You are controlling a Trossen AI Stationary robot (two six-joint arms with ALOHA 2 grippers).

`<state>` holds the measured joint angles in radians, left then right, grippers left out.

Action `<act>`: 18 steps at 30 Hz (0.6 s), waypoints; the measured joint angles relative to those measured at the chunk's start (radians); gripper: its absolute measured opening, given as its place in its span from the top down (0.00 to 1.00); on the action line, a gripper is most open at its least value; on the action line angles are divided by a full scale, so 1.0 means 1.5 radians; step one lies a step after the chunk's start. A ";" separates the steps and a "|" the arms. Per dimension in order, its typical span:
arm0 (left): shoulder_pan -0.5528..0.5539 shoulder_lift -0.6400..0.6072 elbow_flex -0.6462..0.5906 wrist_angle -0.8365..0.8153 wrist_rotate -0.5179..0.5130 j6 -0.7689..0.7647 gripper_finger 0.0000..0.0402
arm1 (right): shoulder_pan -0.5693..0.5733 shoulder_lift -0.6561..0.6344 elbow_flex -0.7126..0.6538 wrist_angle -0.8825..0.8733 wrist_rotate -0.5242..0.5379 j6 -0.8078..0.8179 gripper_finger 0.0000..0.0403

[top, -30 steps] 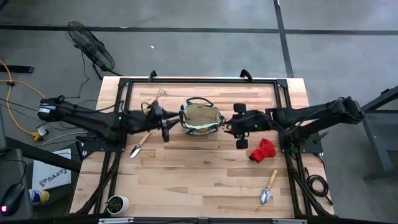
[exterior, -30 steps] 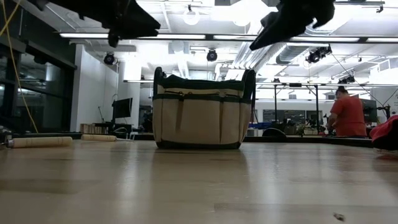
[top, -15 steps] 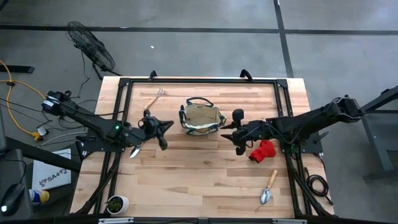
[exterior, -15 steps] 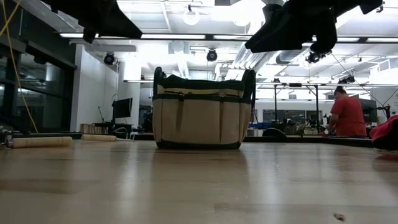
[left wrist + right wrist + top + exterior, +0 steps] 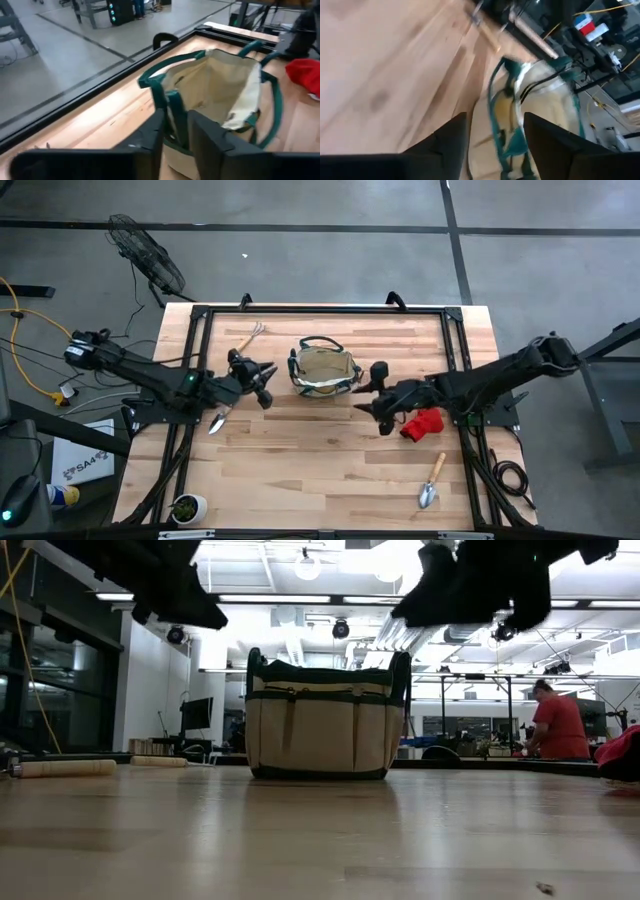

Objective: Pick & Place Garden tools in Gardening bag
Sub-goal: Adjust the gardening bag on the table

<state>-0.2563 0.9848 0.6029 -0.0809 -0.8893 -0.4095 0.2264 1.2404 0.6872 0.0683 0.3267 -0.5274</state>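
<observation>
The beige canvas gardening bag w/ dark green trim is seen upright at upper centre of the high view, on the pale wooden desk.

The left pincer is held just left of the bag, above the desk; a narrow gap is seen betw. its fingers in the left wrist view, nothing gripped. The right pincer is held just right of the bag, fingers spread wide in the right wrist view, empty.

Tools left out:
- wooden-handled metal trowel, centre left, just below the left arm
- wooden-handled hand rake, upper left of the bag
- red glove-like item, right of centre, beside the right arm
- second wooden-handled trowel, lower right

Judged next: a pick. The left pincer should be widened before descent, then aligned across the nearby trowel's handle, approx. mid-length. The glove is best taken by the right pincer from above, w/ the bag handles kept clear.
</observation>
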 joint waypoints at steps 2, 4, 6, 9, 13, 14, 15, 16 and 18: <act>0.012 0.000 0.000 -0.006 0.006 -0.009 0.71 | 0.008 0.033 0.000 0.011 0.025 -0.045 0.49; 0.022 0.000 0.000 -0.013 0.008 -0.020 0.64 | 0.015 0.071 0.000 0.042 0.061 -0.090 0.46; 0.029 0.000 0.000 -0.033 0.007 -0.046 0.59 | 0.017 0.109 0.000 0.087 0.098 -0.122 0.45; 0.036 0.000 0.000 -0.066 0.007 -0.087 0.55 | 0.017 0.155 0.000 0.145 0.128 -0.158 0.45; 0.036 0.000 0.000 -0.102 0.006 -0.124 0.54 | 0.016 0.201 0.000 0.198 0.172 -0.211 0.46; 0.036 0.000 0.000 -0.108 0.006 -0.131 0.54 | 0.016 0.210 0.000 0.209 0.187 -0.225 0.46; 0.036 0.000 0.000 -0.113 0.006 -0.135 0.54 | 0.016 0.218 0.000 0.217 0.200 -0.238 0.46; 0.036 0.000 0.000 -0.114 0.006 -0.139 0.54 | 0.014 0.225 0.000 0.223 0.205 -0.251 0.46; 0.036 0.000 0.000 -0.114 0.006 -0.144 0.54 | 0.008 0.237 0.000 0.229 0.208 -0.269 0.46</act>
<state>-0.2028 0.9848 0.6029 -0.2513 -0.8806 -0.6263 0.2382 1.5958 0.6872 0.4111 0.6386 -0.9309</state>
